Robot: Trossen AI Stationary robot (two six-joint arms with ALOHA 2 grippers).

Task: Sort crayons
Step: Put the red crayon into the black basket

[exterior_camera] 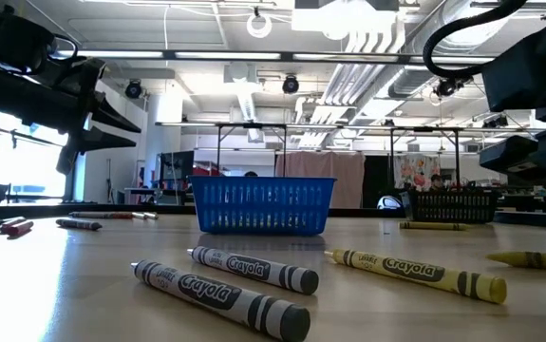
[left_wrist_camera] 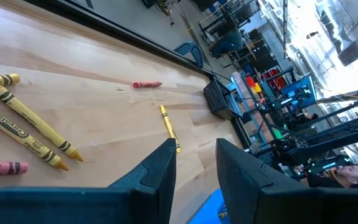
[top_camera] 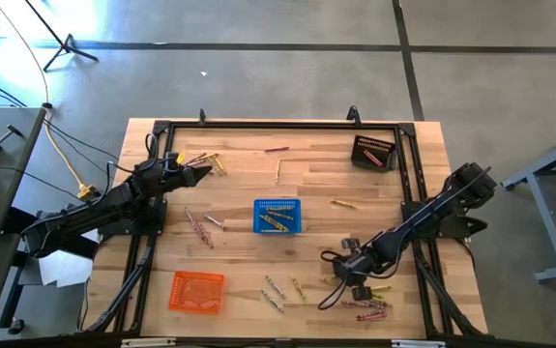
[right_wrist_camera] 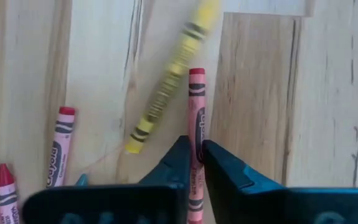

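The right pincer (right_wrist_camera: 196,152) is clamped on a red crayon (right_wrist_camera: 197,102) that lies flat on the worktop (top_camera: 316,184), its two fingers nipped onto the stick near its middle. The crayon's long axis runs straight out ahead of the pincer, in line with the fingers, so about half of its length juts forward from the grip. A yellow crayon (right_wrist_camera: 172,74) lies just beside it, slanting across in front and blurred; whether the two touch cannot be told. More reddish crayons (right_wrist_camera: 60,146) lie to one side.

Taking the blue basket (top_camera: 278,217) in the middle of the worktop as the landmark, the right pincer (top_camera: 353,274) sits on the near right side of it, among a cluster of crayons (top_camera: 372,307), so this arm is plainly the nearer one. The left pincer (top_camera: 200,174), fingers apart and empty, waits beyond the basket's far left corner, near a few yellow crayons (left_wrist_camera: 23,127).

The wrist camera alone shows the grip; from overhead the arm hides it. The table-level camera shows the left pincer but not the grip, and grey-wrapped crayons (exterior_camera: 220,294) before the basket.
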